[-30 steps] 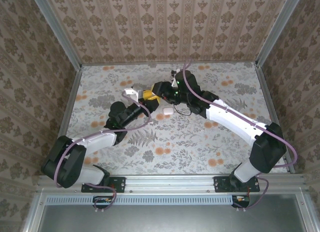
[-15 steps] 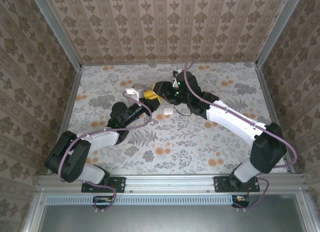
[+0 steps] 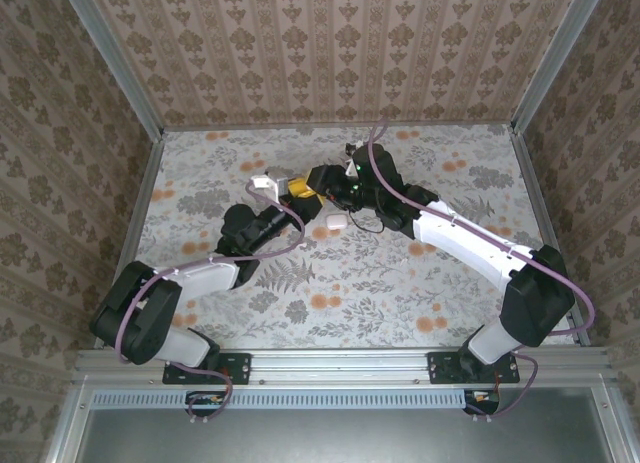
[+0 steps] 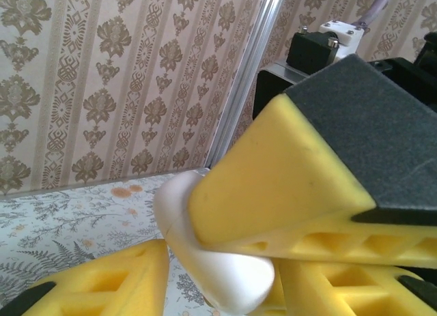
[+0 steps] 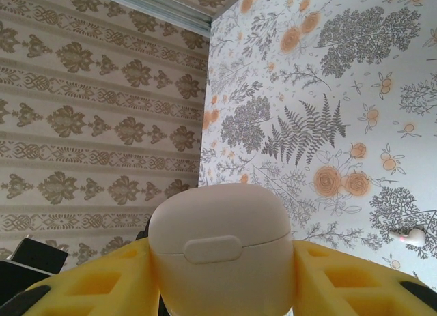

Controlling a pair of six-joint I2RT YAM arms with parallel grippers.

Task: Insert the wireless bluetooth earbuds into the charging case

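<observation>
Right gripper (image 5: 222, 275) clamps the closed charging case (image 5: 220, 241); left gripper (image 4: 220, 289) brackets it, grip unclear; an earbud (image 5: 412, 236) lies at four o'clock.

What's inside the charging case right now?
Nothing inside can be seen: the charging case is closed, its lid seam shut, so the interior is covered. The right gripper clamps it between its jaws. One earbud lies outside on the table.
</observation>
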